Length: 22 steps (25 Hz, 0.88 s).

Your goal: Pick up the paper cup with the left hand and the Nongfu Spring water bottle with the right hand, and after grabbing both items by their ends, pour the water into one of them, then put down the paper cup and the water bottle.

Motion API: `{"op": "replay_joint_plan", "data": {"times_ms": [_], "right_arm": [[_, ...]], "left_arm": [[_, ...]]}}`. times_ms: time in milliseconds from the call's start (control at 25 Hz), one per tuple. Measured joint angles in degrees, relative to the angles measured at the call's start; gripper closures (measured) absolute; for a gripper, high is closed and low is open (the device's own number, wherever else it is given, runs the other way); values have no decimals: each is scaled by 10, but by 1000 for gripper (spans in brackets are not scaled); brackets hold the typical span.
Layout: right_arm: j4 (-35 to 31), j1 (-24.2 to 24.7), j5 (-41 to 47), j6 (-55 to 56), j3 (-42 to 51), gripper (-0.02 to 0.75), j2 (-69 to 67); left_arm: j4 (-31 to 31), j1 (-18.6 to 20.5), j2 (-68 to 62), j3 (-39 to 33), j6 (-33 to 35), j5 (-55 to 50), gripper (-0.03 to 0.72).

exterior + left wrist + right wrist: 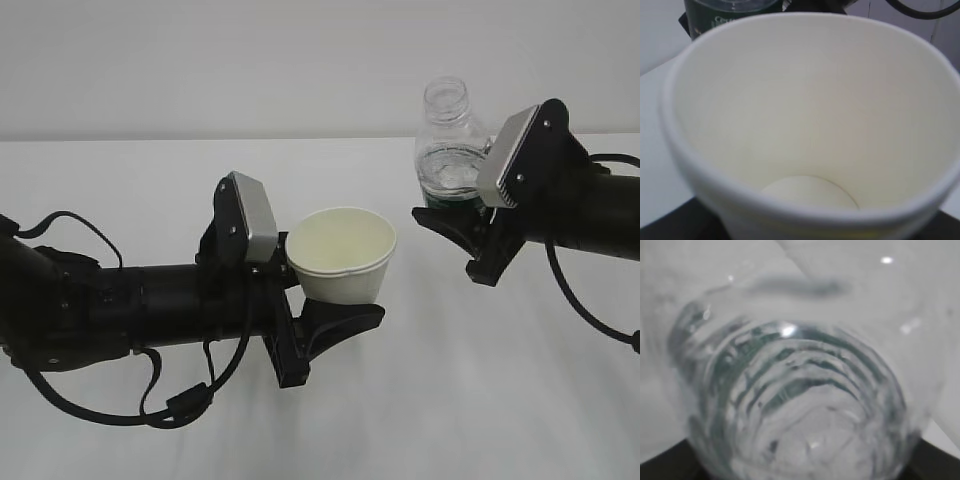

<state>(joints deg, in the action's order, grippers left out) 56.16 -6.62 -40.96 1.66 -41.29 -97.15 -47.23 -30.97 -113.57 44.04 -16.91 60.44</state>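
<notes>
the left hand (325,300) has the paper cup (342,255) sitting between its black jaws, w/ the grey plate (250,218) just beside the cup's rim. the jaws stand partly open, as wide as the cup's lower part, and they grip it. the cup is up off the white table (300,440), about upright, mouth facing up.

the right hand (470,215) grips the nongfu spring water bottle (450,150) low down, near its bottom end. its jaws are partly open too, closed round the bottle. the bottle stands nearly upright, no cap, neck at the top, higher than the cup and off to the cup's right, not touching it. some water (447,178) sits low in the bottle, by the dark green label.

the left wrist view looks right down into the cup (805,125): pale cream inside, round bottom, looks dry, can't tell for sure. at the top edge of that view a bit of the bottle's green label (715,17) w/ white letters peeks over the rim. the outside view can't show the cup's bottom.

the right wrist view is blurry and v. close: it looks at the bottle (800,405) w/ clear ribs and green streaks. no jaws clear there.
</notes>
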Motion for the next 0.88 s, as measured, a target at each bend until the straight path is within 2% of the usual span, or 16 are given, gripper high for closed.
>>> {"op": "replay_joint_plan", "data": {"times_ms": [240,560,880], "right_arm": [[2,0,23,-46,0,268,0],[4,0,33,-93,0,268,0],[-4,0,35,-150,0,269,0]], "left_arm": [[-3,-1,0,0,0,0,226],[-4,-27,0,0,0,-1,227],[1,-27,0,0,0,-2,227]]}}
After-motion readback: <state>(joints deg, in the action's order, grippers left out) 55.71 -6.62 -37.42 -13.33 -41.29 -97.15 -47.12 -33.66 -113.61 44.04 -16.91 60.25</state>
